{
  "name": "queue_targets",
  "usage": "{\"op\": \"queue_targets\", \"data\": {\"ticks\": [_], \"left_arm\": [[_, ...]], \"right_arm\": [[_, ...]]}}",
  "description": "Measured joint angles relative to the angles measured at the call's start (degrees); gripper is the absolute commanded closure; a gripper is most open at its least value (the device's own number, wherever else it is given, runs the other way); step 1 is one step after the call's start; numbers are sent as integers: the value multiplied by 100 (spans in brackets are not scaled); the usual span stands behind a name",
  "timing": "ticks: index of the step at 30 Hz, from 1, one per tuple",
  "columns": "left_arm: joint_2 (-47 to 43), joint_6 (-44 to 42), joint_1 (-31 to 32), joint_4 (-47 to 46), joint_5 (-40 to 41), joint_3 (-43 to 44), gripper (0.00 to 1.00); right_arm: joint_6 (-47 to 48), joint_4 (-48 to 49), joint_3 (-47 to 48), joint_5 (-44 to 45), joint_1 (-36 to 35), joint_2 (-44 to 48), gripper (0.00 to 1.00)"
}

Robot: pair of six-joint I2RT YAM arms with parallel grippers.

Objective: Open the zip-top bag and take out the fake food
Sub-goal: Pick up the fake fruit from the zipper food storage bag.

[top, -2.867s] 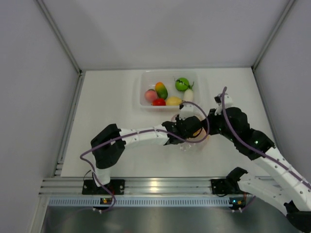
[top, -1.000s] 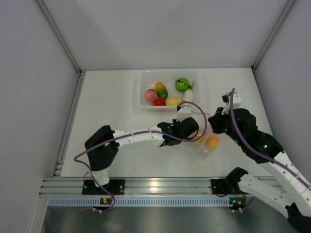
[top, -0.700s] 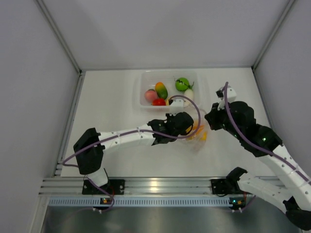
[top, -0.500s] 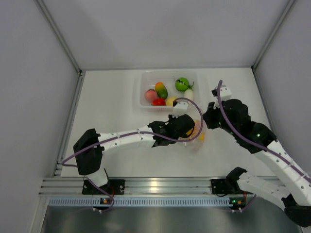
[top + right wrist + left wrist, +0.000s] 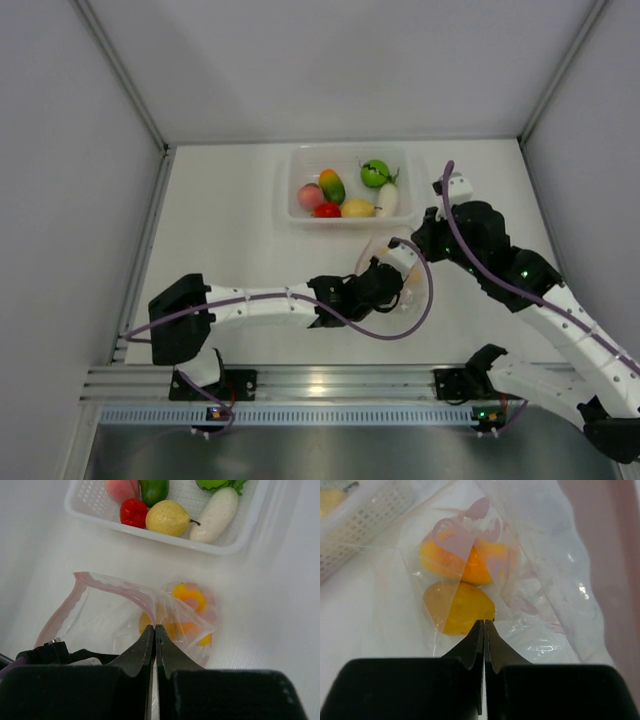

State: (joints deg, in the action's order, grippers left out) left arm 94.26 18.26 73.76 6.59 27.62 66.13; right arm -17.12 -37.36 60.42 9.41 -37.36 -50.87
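Observation:
The clear zip-top bag [image 5: 105, 615] lies just in front of the tub, its mouth spread wide, with the pink zip strip [image 5: 120, 590] arching over it. My right gripper [image 5: 155, 628] is shut on the strip's near edge. My left gripper [image 5: 484, 622] is shut on the bag's thin film, right in front of the food. Two pieces of fake food remain inside: an orange one [image 5: 470, 562] and a yellow one [image 5: 457, 607]. From above, the left gripper [image 5: 390, 265] and right gripper [image 5: 420, 243] meet over the bag [image 5: 377, 247].
A clear rectangular tub [image 5: 347, 149] stands behind the bag. It holds a pink peach, a red tomato [image 5: 133, 512], a yellow pear [image 5: 167, 517], a white radish [image 5: 215, 512] and green pieces. Grey walls close in the table on the left and right.
Both grippers have risen a little. The left forearm has swung nearer the front edge. The bag's mouth now stands wider.

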Motion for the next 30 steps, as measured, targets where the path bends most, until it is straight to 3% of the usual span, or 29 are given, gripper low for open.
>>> {"op": "queue_targets", "data": {"ticks": [10,20,30], "left_arm": [[0,-1086,-310,-496,-811,-37,100],[361,-986,-634,-656,-1781,-144,100],[682,-503,-754,-365,-1880,-52,100]], "right_arm": [[105,-59,0,234,11,166,100],[85,151,-157,258,9,590,100],[225,157,-157,26,9,461,100]]}}
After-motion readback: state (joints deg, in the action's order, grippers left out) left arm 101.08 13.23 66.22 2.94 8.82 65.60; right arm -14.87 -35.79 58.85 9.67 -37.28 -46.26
